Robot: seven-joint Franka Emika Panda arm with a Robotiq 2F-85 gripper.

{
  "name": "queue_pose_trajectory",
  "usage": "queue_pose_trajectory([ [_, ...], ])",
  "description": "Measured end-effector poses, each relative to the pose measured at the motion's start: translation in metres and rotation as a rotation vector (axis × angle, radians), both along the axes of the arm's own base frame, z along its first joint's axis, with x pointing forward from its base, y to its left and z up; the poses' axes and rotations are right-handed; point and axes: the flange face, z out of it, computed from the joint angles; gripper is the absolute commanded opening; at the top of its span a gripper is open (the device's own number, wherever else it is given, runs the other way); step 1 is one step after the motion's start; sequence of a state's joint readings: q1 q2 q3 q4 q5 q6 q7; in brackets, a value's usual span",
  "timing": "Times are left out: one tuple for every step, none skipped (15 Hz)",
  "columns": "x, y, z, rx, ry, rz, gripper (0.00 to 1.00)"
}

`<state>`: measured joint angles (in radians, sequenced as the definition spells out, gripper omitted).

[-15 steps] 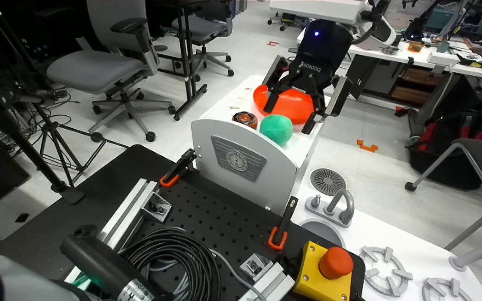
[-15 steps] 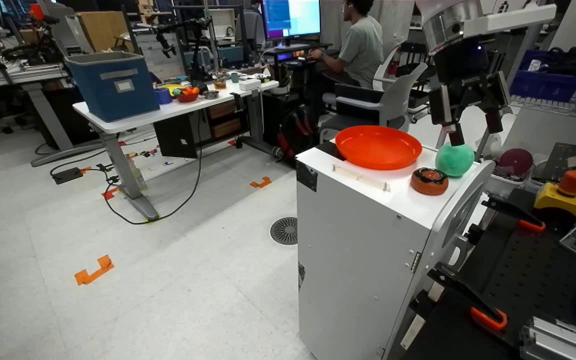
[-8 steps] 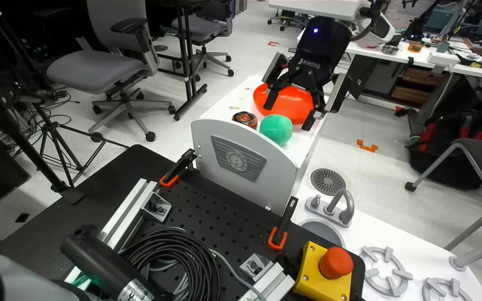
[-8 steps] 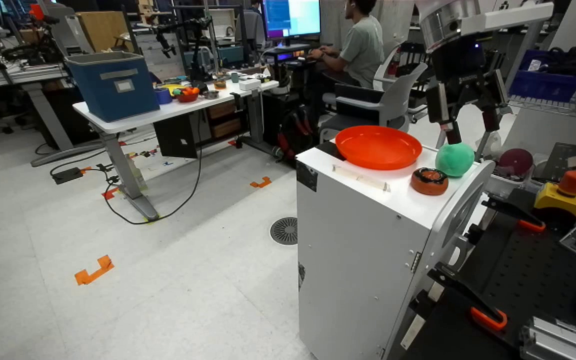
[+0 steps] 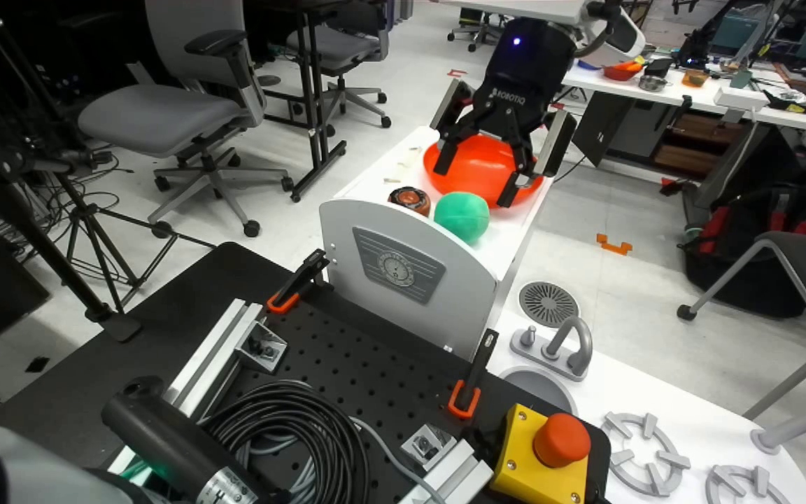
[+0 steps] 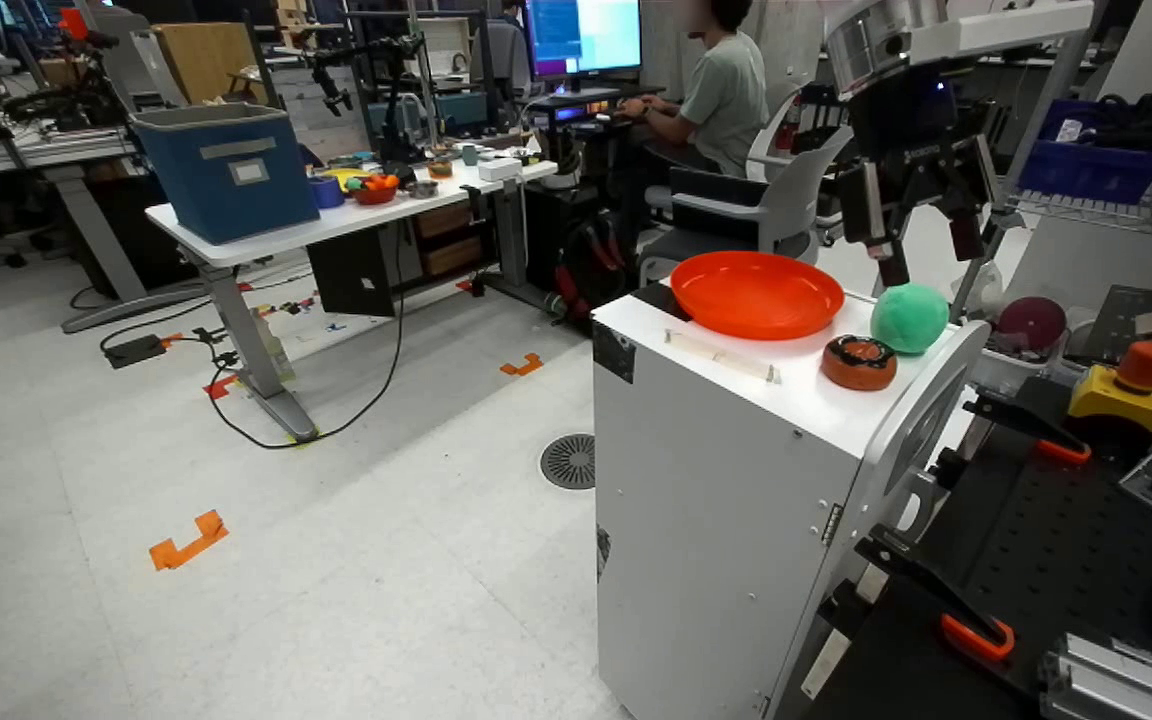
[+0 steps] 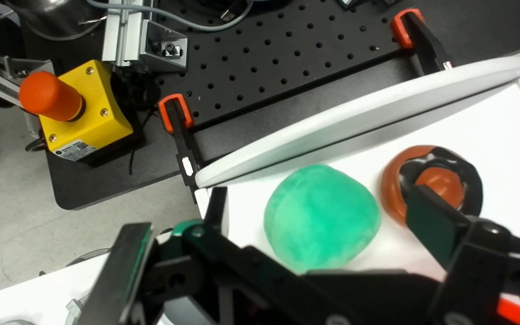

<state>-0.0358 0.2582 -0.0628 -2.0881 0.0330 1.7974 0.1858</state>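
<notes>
You are hovering the gripper (image 5: 475, 187) above the cabinet (image 6: 716, 500), its jaws standing wide and holding nothing. The green ball (image 7: 321, 216) is resting on the cabinet's top, nearest the jaws: the wrist view is showing it between them, and an exterior view is showing the tips above it. You seem to be working on the lining-up step, ahead of any grip. If you are going for the ball, the next move is probably calling for centring the jaws, then lowering straight down without brushing the puck (image 6: 858, 364) just beside it. The dish (image 6: 756, 290), near both, is showing only its orange inside. Farther back, a bowl (image 6: 374, 197) is holding orange pieces (image 6: 377, 182), too small to make out, and the bin (image 6: 206, 195) is hiding its contents.
</notes>
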Motion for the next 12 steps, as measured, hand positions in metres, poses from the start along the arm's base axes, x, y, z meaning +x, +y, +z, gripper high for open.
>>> queue_pose_trajectory([
  [0.0009, 0.0018, 0.0007, 0.001, -0.002, 0.004, 1.0],
  [0.0016, 0.0034, 0.0012, 0.001, -0.004, 0.007, 1.0],
  [0.0023, 0.0046, 0.0019, 0.001, -0.005, 0.009, 1.0],
  [0.0032, 0.0056, 0.0026, 0.001, -0.008, 0.011, 1.0],
  [0.0043, 0.0062, 0.0037, 0.001, -0.011, 0.013, 1.0],
  [0.0054, 0.0067, 0.0048, 0.001, -0.014, 0.014, 1.0],
  [0.0063, 0.0067, 0.0057, 0.001, -0.016, 0.015, 1.0],
  [0.0072, 0.0066, 0.0065, 0.001, -0.019, 0.015, 1.0],
  [0.008, 0.0063, 0.0067, 0.0, -0.02, 0.016, 1.0],
  [0.0088, 0.0059, 0.0061, -0.001, -0.02, 0.015, 1.0],
  [0.0091, 0.005, 0.0046, -0.002, -0.017, 0.014, 1.0],
  [0.009, 0.0037, 0.0023, -0.002, -0.013, 0.012, 1.0],
])
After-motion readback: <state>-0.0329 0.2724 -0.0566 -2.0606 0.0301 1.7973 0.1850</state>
